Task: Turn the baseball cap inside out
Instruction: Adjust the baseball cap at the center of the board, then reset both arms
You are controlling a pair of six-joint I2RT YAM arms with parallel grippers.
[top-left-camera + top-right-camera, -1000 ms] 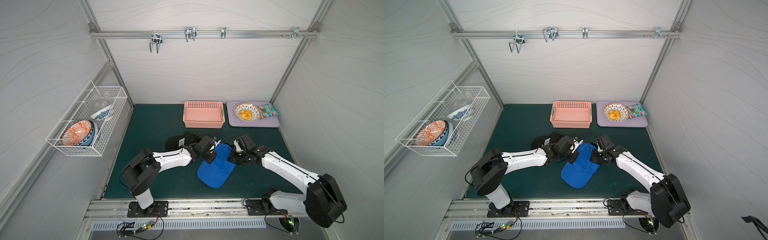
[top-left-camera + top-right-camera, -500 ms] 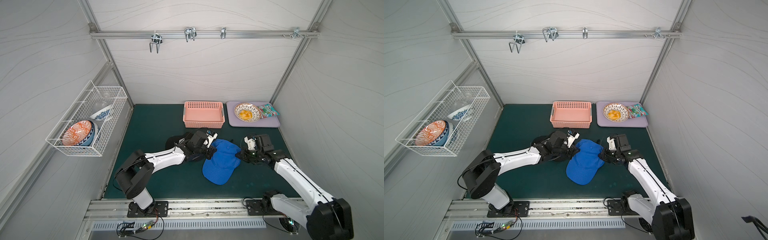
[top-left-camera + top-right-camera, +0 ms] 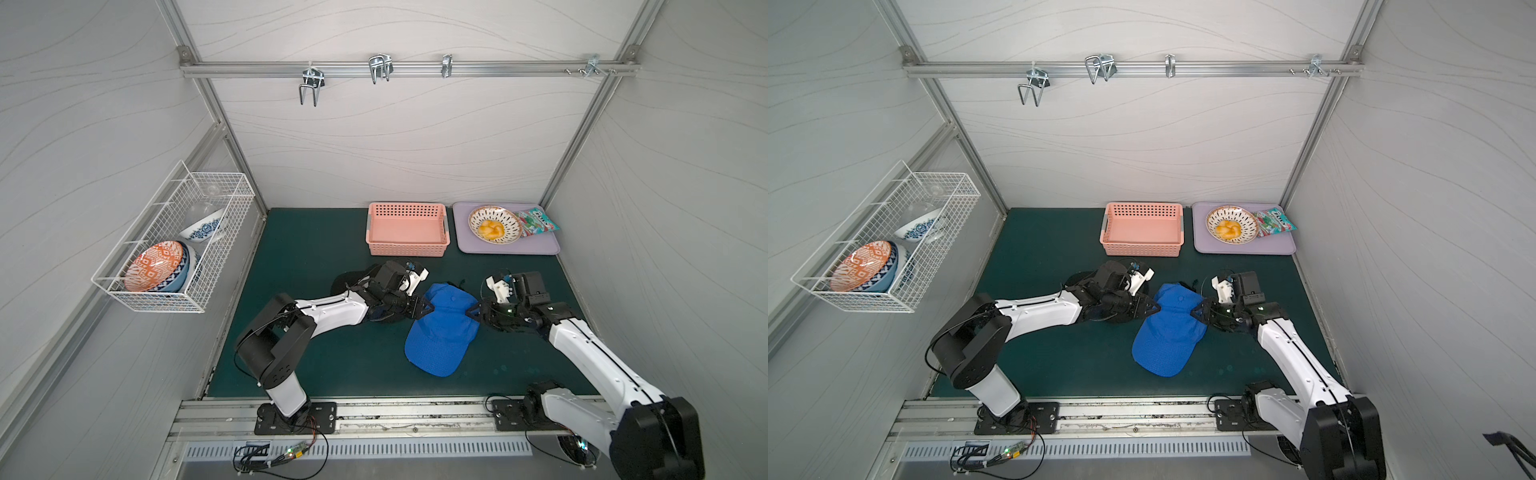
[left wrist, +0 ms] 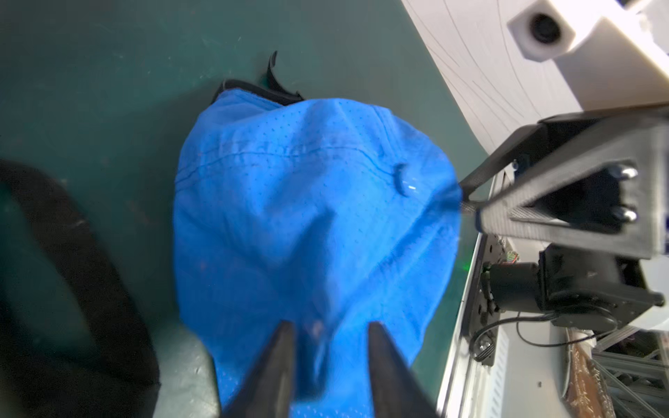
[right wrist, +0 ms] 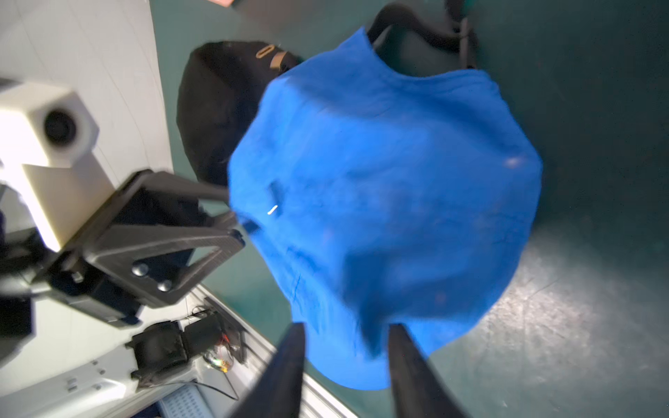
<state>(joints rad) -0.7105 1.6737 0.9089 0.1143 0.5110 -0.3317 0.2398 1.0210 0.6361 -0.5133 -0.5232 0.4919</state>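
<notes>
The blue baseball cap (image 3: 442, 332) (image 3: 1173, 328) lies on the green mat, crown domed up and brim toward the front edge. My left gripper (image 3: 428, 307) (image 3: 1154, 309) is at the crown's left side and my right gripper (image 3: 473, 311) (image 3: 1198, 311) at its right side. In the left wrist view the left gripper (image 4: 329, 329) is open, with the cap (image 4: 307, 217) loose between and beyond its fingers. In the right wrist view the right gripper (image 5: 345, 331) is open too, over the cap (image 5: 391, 202). The cap's black back strap (image 4: 260, 88) pokes out behind the crown.
A black cap (image 3: 353, 282) (image 5: 217, 108) lies under my left arm. At the back stand a pink basket (image 3: 407, 230) and a purple tray (image 3: 540, 245) with a bowl (image 3: 494, 224) and a snack packet (image 3: 536, 222). A wire basket (image 3: 174, 249) of bowls hangs on the left wall.
Both grippers were shut on the cap's sides and moved apart, spreading the crown. Now both have opened and the cap rests on the mat.
</notes>
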